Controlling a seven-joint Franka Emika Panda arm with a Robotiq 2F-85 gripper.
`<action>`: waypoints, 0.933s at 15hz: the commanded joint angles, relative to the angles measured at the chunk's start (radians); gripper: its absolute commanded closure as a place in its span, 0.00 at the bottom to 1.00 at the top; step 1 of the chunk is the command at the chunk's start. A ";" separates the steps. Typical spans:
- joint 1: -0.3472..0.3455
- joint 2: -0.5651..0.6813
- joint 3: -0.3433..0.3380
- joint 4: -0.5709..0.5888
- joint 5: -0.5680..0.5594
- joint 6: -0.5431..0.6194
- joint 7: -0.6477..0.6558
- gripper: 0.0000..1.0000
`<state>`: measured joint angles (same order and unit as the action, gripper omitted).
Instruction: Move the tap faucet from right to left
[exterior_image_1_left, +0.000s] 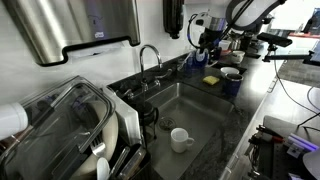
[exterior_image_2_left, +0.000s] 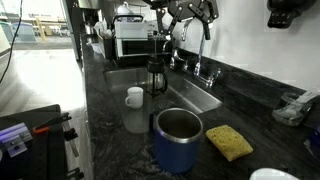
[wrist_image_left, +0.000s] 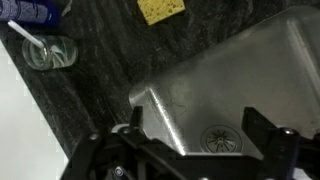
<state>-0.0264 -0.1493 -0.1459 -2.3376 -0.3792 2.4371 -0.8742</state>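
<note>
The chrome gooseneck tap faucet (exterior_image_1_left: 150, 56) stands at the back rim of the steel sink (exterior_image_1_left: 205, 115), its spout arching over the basin. It also shows in an exterior view (exterior_image_2_left: 198, 65). My gripper (exterior_image_2_left: 189, 14) hangs above the sink, close to the top of the faucet but apart from it. It also shows in an exterior view (exterior_image_1_left: 208, 45). In the wrist view the gripper (wrist_image_left: 197, 122) is open and empty, with its two fingers framing the sink floor and drain (wrist_image_left: 220, 137). The faucet is out of the wrist view.
A white mug (exterior_image_1_left: 180, 138) and a French press (exterior_image_2_left: 157, 72) stand in the sink. A blue cup (exterior_image_2_left: 178, 137) and a yellow sponge (exterior_image_2_left: 230, 142) sit on the dark counter. A dish rack (exterior_image_1_left: 70, 125) stands beside the sink. A clear glass (wrist_image_left: 48, 52) is on the counter.
</note>
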 joint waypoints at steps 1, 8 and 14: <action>-0.007 0.019 0.010 -0.022 -0.020 0.193 -0.092 0.00; 0.010 0.123 -0.005 -0.063 0.011 0.576 -0.289 0.00; -0.037 0.229 0.009 -0.011 -0.028 0.706 -0.301 0.00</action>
<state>-0.0246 0.0213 -0.1434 -2.3952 -0.3696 3.1077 -1.1828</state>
